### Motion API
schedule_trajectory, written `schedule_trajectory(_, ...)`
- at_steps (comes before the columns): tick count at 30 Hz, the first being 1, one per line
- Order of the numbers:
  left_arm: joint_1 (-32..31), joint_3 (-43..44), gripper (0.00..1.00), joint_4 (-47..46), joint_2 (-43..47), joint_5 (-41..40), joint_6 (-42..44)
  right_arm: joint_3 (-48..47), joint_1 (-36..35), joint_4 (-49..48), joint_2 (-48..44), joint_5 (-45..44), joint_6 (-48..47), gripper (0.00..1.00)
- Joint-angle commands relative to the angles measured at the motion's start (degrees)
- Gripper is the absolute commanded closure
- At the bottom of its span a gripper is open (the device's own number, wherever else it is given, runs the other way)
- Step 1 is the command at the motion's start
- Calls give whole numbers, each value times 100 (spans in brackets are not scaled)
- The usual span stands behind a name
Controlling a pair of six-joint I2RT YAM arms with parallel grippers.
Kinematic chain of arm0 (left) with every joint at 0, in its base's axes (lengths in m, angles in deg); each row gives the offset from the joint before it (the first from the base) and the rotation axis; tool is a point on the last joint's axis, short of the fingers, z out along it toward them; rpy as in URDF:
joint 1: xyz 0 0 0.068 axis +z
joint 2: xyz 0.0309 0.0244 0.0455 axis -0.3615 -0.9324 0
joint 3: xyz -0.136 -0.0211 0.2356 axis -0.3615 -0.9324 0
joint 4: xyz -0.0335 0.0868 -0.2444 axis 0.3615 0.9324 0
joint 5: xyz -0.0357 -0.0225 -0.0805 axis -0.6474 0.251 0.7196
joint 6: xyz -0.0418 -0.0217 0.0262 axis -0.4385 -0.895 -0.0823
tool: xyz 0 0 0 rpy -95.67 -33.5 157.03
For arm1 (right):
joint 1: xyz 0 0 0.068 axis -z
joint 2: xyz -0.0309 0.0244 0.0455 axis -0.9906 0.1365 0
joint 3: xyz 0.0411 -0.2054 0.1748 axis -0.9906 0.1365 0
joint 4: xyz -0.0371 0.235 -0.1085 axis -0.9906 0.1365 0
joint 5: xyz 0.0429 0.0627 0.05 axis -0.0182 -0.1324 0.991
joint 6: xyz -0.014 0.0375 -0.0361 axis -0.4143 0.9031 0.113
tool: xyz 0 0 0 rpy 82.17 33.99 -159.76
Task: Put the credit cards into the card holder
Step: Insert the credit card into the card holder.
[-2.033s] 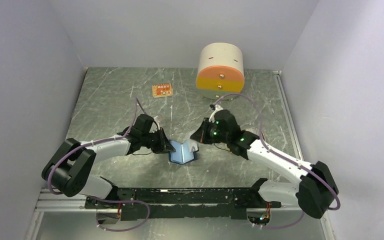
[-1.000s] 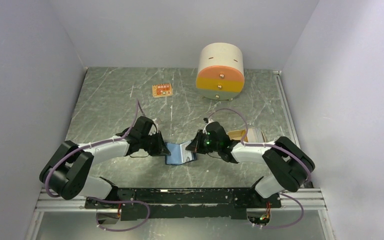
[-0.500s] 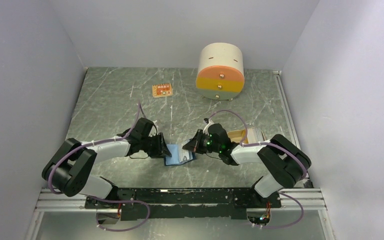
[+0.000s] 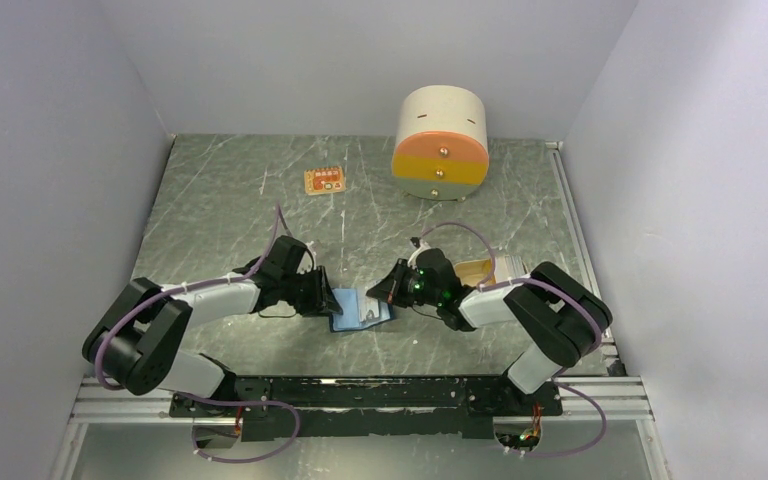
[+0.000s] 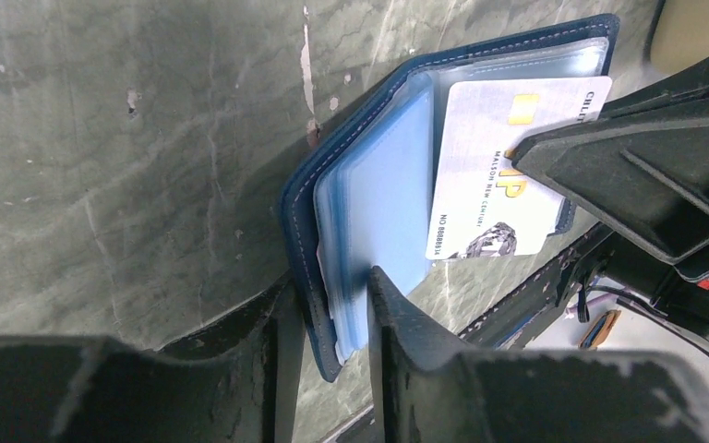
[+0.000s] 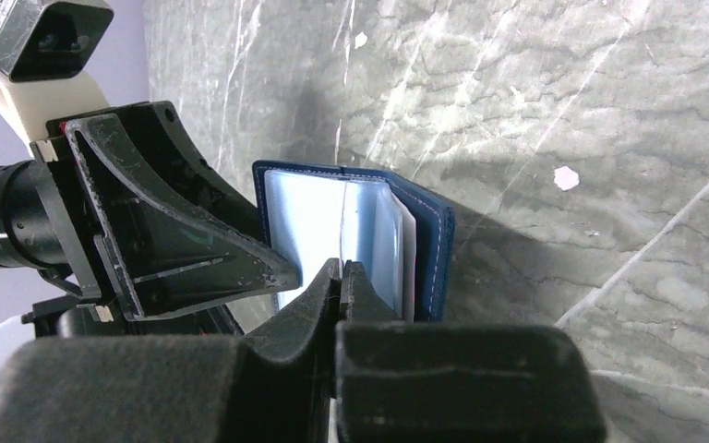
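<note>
Navy card holder (image 5: 369,240)'s left edge sits between part-open left end effector (image 5: 328,305); right end effector (image 6: 340,277) pinches a card (image 5: 494,175).

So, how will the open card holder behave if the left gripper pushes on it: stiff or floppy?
Probably floppy: the card holder is a thin folding case, its clear sleeves fanning apart. It looks light and might slide on the smooth table. The left gripper straddles its edge, which may keep it open.

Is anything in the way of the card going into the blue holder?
Nothing visible blocks it. The card, pinched by the right gripper, already lies across the open card holder. The left gripper straddles the holder's edge, off to the side.
</note>
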Motion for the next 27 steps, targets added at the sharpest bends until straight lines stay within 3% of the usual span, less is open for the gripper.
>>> schedule_trajectory(1, -11, 45, 67, 28, 77, 56, 32, 166, 38, -365, 81, -170, 60, 100)
schedule_trajectory(24, -9, -138, 69, -307, -27, 287, 11, 607, 27, -1897, 811, 200, 546, 100)
schedule_trajectory(27, -10, -132, 69, -272, 6, 247, 21, 680, 22, -1738, 704, 155, 495, 100)
